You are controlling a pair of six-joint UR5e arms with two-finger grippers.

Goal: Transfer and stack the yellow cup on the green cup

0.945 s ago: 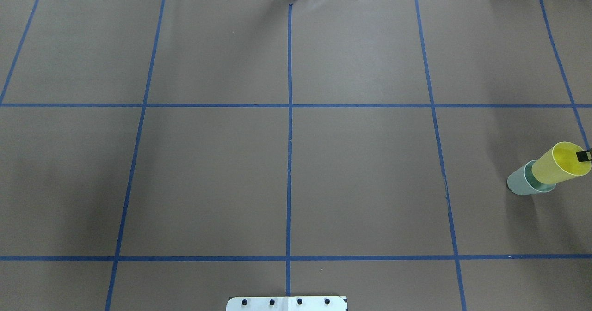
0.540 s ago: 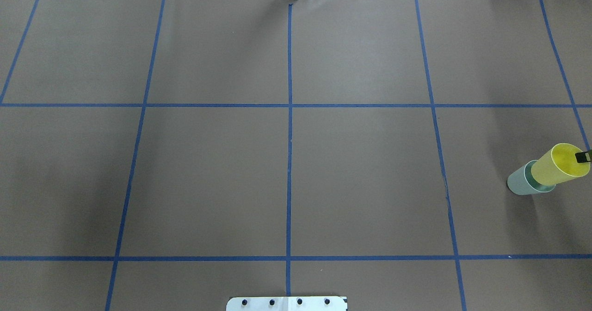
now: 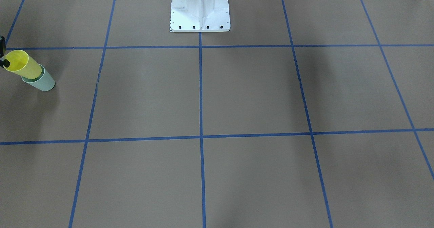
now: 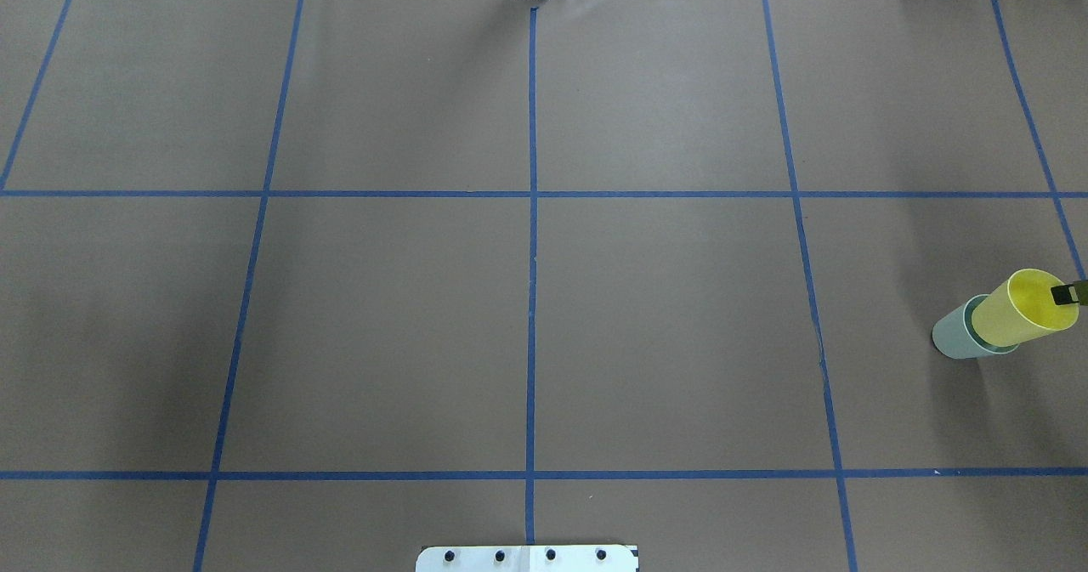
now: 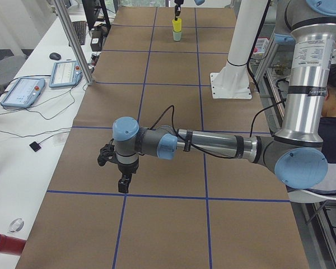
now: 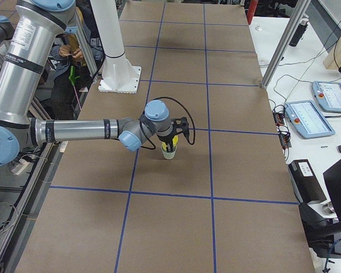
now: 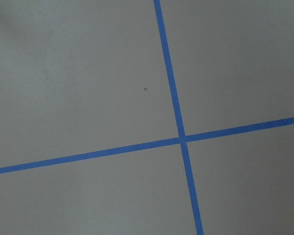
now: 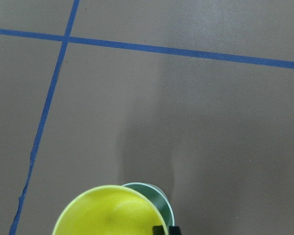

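Note:
The yellow cup (image 4: pixel 1016 317) sits tilted with its base inside the pale green cup (image 4: pixel 952 338), which stands on the table at the far right. My right gripper (image 4: pixel 1069 293) is shut on the yellow cup's rim; one dark fingertip reaches inside it. The right wrist view shows the yellow cup (image 8: pixel 108 215) over the green cup (image 8: pixel 154 193), with the gripper (image 8: pixel 166 229) pinching the rim. In the front view both cups (image 3: pixel 23 67) are at the left edge. My left gripper (image 5: pixel 123 182) hangs over bare table far from the cups; I cannot tell whether it is open or shut.
The robot's white base plate (image 4: pixel 527 557) is at the table's near middle. Blue tape lines (image 4: pixel 532 300) divide the brown table cover into squares. Tablets (image 6: pixel 304 118) and cables lie on the side bench. A person (image 6: pixel 74 57) sits behind the robot.
The yellow cup has sunk very slightly lower into the green cup, with the right gripper following it down. The left arm is not seen in the earlier frames.

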